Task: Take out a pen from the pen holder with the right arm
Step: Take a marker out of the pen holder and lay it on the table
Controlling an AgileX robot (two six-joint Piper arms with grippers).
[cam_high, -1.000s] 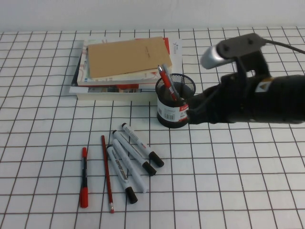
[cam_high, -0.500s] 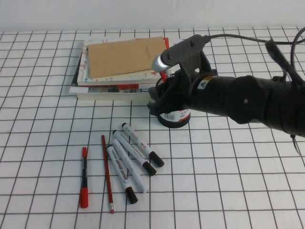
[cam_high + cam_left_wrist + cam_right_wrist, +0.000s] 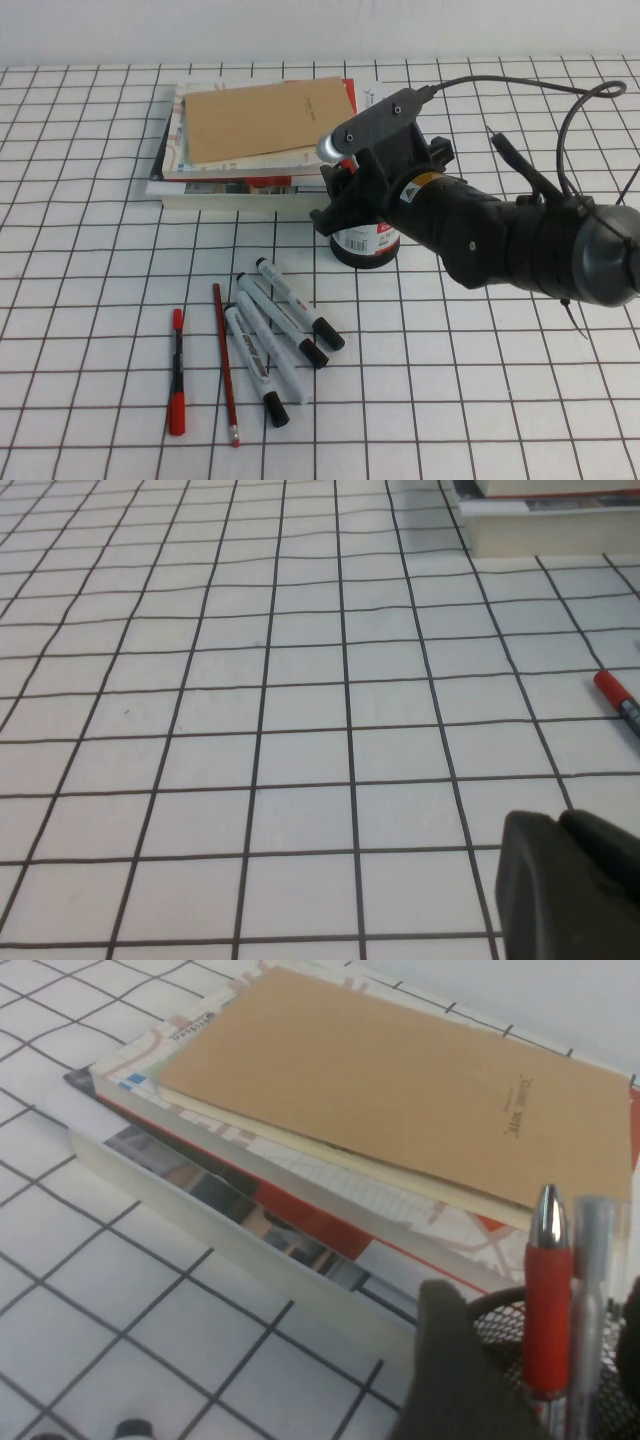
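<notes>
The black mesh pen holder (image 3: 365, 245) stands in front of the book stack, its top hidden under my right arm in the high view. In the right wrist view its rim (image 3: 497, 1318) shows, with a red pen (image 3: 547, 1300) and a clear grey pen (image 3: 592, 1290) standing upright inside. My right gripper (image 3: 337, 192) hangs just over the holder, open, with both pens between its dark fingers (image 3: 450, 1375); neither finger touches a pen. My left gripper (image 3: 565, 880) sits low over bare table, out of the high view, its fingers together.
A stack of books (image 3: 260, 130) topped by a brown notebook (image 3: 400, 1080) lies behind the holder. Four white markers (image 3: 280, 330), a red pencil (image 3: 225, 365) and a red pen (image 3: 176, 370) lie on the table at the front left. A cable (image 3: 560, 130) loops above the right arm.
My right arm has swung left from beside the holder to above it. Its gripper has gone from shut to open and now straddles the pens.
</notes>
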